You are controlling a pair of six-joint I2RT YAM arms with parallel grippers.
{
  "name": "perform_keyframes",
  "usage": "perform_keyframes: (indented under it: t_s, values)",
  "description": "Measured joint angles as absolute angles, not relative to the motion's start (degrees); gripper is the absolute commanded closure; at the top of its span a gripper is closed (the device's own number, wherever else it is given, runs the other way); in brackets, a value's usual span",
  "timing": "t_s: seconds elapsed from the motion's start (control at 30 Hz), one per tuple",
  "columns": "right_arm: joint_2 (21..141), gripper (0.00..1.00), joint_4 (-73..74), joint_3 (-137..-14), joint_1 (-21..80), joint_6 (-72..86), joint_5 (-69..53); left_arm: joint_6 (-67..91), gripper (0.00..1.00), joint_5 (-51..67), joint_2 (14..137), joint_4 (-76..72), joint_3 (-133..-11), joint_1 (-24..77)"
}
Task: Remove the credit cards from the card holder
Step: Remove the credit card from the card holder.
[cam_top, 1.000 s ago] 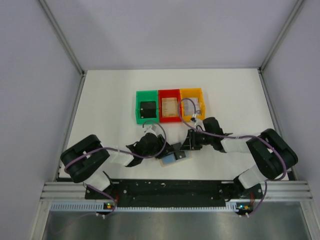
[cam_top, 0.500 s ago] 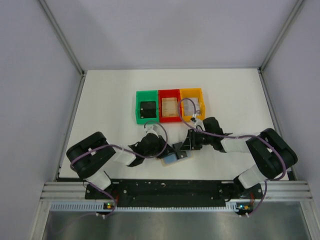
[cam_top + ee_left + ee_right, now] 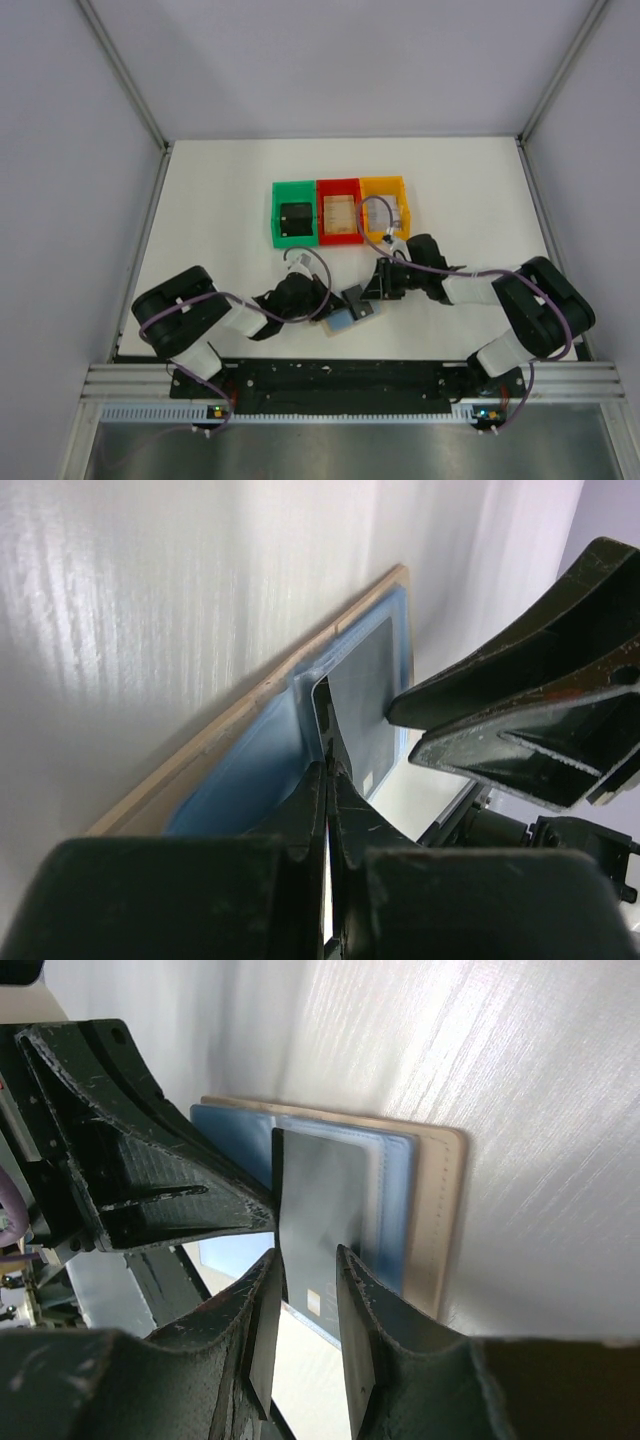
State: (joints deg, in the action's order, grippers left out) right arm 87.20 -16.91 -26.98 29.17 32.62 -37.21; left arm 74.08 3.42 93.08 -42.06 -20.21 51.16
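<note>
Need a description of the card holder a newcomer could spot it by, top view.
On the white table, start at the row of green, red and orange bins and come toward the arm bases. The card holder lies there: flat, tan-edged, light blue inside, a dark card poking out, unlike the boxy plastic bins.

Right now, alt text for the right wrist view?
The right hand, fingers parted, straddles a grey card sticking out of the open card holder, blue inside, tan-edged, on a white table. The left hand reaches in to the card's left edge.
</note>
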Motion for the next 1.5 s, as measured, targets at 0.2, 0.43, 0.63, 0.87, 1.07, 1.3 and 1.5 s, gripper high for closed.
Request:
perform_keyframes:
  t_s: [0.2, 0.43, 0.63, 0.87, 1.07, 1.3, 1.5]
  values:
    - [87.2, 0.69, -16.9, -27.0, 28.6, 32.7, -37.2, 73.6, 1.00, 2.7, 89.5, -41.7, -17.6, 51.3]
    - [87.2, 0.70, -16.6, -27.0, 28.6, 32.6, -37.1, 73.8, 1.00, 2.2, 87.1, -41.1, -15.2, 51.3]
    - [87.2, 0.69, -16.5, -27.1, 28.6, 32.6, -37.1, 73.8, 0.81, 2.1, 85.2, -39.7, -14.8, 51.3]
    - [87.2, 0.69, -16.5, -27.1, 28.6, 32.6, -37.1, 74.1, 0.64, 3.3, 87.5, -40.4, -17.2, 51.3]
    - [87.2, 0.70, -16.5, -27.1, 28.5, 32.6, -37.2, 75.6, 0.58, 3.9, 90.1, -40.7, -19.3, 51.3]
    - [87.2, 0.70, -16.5, -27.1, 28.4, 32.6, -37.2, 76.6, 0.61, 4.0, 90.9, -40.3, -20.2, 51.3]
    - [87.2, 0.70, -16.5, -27.1, 27.9, 32.6, -37.1, 77.1, 0.98, 4.8, 94.6, -42.3, -21.4, 51.2]
